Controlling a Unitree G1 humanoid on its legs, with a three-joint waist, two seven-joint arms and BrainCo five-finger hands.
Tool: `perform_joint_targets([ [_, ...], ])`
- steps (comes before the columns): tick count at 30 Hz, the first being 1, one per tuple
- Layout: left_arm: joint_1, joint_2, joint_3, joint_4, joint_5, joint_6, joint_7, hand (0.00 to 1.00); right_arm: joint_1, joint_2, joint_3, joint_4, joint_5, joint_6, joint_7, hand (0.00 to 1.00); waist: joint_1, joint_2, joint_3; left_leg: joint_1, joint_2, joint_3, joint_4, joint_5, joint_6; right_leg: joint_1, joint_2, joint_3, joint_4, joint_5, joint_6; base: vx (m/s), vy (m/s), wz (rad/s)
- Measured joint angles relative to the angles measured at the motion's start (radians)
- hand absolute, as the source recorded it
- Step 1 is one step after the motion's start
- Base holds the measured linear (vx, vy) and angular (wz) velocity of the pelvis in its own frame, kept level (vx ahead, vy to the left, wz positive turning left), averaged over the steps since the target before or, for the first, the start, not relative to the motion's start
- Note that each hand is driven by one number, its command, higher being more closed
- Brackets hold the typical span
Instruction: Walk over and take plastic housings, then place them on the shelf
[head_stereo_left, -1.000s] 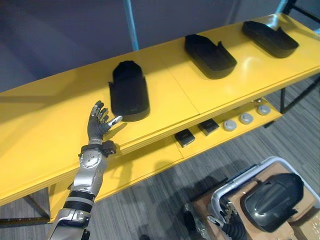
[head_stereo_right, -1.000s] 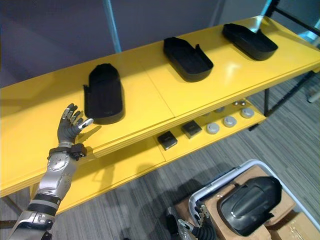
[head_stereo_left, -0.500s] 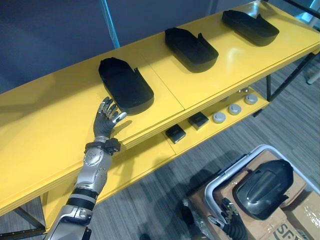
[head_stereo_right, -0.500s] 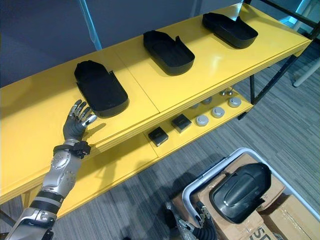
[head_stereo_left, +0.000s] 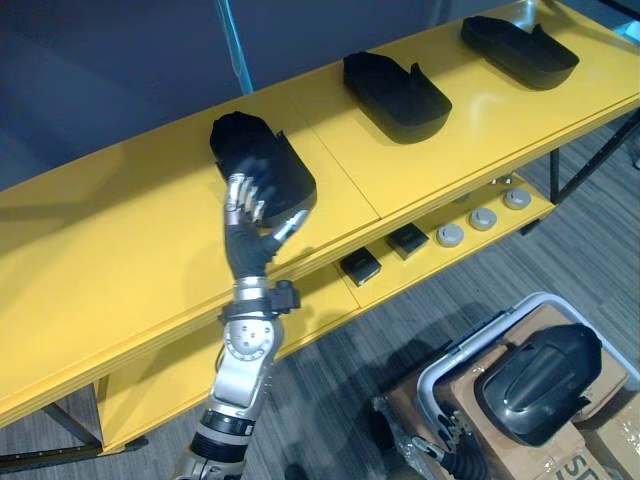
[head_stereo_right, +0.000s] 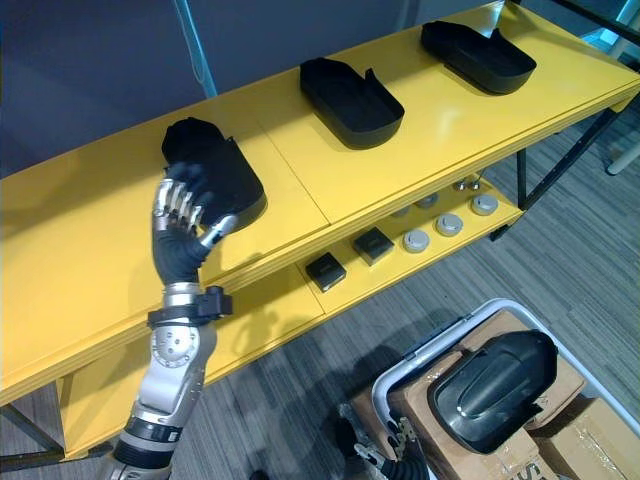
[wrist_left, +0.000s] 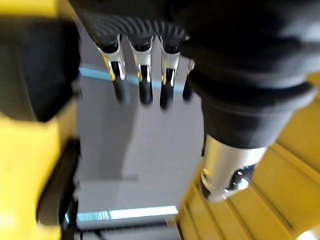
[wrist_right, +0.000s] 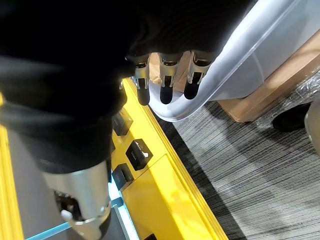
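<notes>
Scene: A long yellow shelf (head_stereo_left: 120, 240) carried three black plastic housings in a row, well apart from one another.
Task's things: The nearest housing (head_stereo_left: 285, 170) lay close to the shelf's front edge, the middle housing (head_stereo_left: 395, 95) and far housing (head_stereo_left: 520, 50) sat further along, and a fourth housing (head_stereo_left: 540, 375) rested on a cardboard box (head_stereo_right: 425, 395) inside a pale-rimmed bin (head_stereo_left: 470, 355) on the floor.
Left hand: The left hand (head_stereo_left: 250, 205) stood raised in front of the nearest housing, fingers (wrist_left: 142, 80) loose and spread, grasping nothing; whether a fingertip touched the housing could not be told.
Right hand: The right hand (wrist_right: 167, 80) hung low by the bin's rim, fingers relaxed and empty.
Risk: A finger might catch the nearest housing's wall and drag it over the front edge, since it lay so near that edge.
Second risk: The right hand, so close to the bin's rim, might snag on it when reaching for the fourth housing.
Open room: Broad bare shelf lay to the left of the nearest housing, with clear gaps between the three.
Below: A lower shelf (head_stereo_left: 300, 320) held small black boxes (head_stereo_left: 360, 267) and silver discs (head_stereo_left: 483, 218), near its front edge.
</notes>
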Motion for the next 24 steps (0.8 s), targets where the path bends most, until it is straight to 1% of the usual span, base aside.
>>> perform_joint_targets([
  [4, -0.009, -0.015, -0.057, 0.027, 0.006, -0.002, -0.026, 1.00, 0.000, -0.003, 0.000, 0.000, 0.000, 0.000, 0.000, 0.00, 0.000, 0.000, 0.000, 0.000, 0.001, 0.001, 0.000, 0.001, 0.000, -0.003, 0.000, 0.003, 0.000, 0.000, 0.000, 0.00, 0.000, 0.00],
  [6, -0.047, -0.015, -0.076, 0.121, 0.005, 0.001, -0.035, 1.00, 0.000, -0.009, 0.000, -0.002, 0.000, 0.000, 0.000, 0.00, -0.001, 0.000, 0.000, -0.001, 0.000, 0.003, 0.000, 0.001, 0.000, -0.005, -0.001, 0.006, 0.000, 0.000, 0.000, 0.00, 0.000, 0.00],
  [11, -0.128, -0.001, -0.068, 0.284, -0.020, 0.029, -0.038, 1.00, 0.000, -0.010, 0.000, -0.008, 0.000, 0.000, -0.004, 0.00, -0.004, -0.001, 0.001, -0.010, 0.001, 0.018, 0.000, 0.001, 0.000, -0.023, 0.001, 0.017, 0.001, 0.001, 0.000, 0.03, 0.020, -0.09],
  [14, -0.166, 0.008, -0.030, 0.344, -0.037, 0.047, -0.025, 1.00, 0.000, -0.010, 0.001, -0.022, 0.000, 0.000, -0.006, 0.00, -0.006, -0.001, 0.001, -0.010, 0.001, 0.037, 0.002, -0.003, -0.002, -0.032, 0.004, 0.036, 0.002, 0.002, 0.002, 0.03, 0.024, -0.16],
  [15, -0.193, 0.012, -0.001, 0.370, -0.048, 0.056, -0.017, 1.00, 0.001, -0.009, 0.002, -0.036, 0.000, 0.000, -0.007, 0.00, -0.014, -0.003, 0.002, -0.015, 0.002, 0.040, 0.004, -0.005, -0.002, -0.037, 0.004, 0.037, 0.003, 0.003, 0.002, 0.03, 0.025, -0.10],
  [19, -0.259, 0.038, 0.045, 0.447, -0.076, 0.068, -0.007, 1.00, 0.001, -0.009, 0.005, -0.056, 0.001, 0.000, -0.012, 0.00, -0.021, -0.014, 0.010, -0.018, 0.008, 0.054, 0.023, -0.019, -0.002, -0.039, 0.007, 0.051, 0.006, 0.003, 0.002, 0.01, 0.017, -0.08],
  [24, -0.332, 0.057, 0.092, 0.531, -0.099, 0.086, 0.002, 1.00, 0.007, -0.008, 0.031, -0.087, 0.001, 0.001, -0.013, 0.00, -0.024, -0.020, 0.024, -0.038, 0.015, 0.062, 0.054, -0.039, -0.004, -0.053, 0.009, 0.059, 0.012, 0.003, 0.002, 0.00, 0.010, -0.05],
])
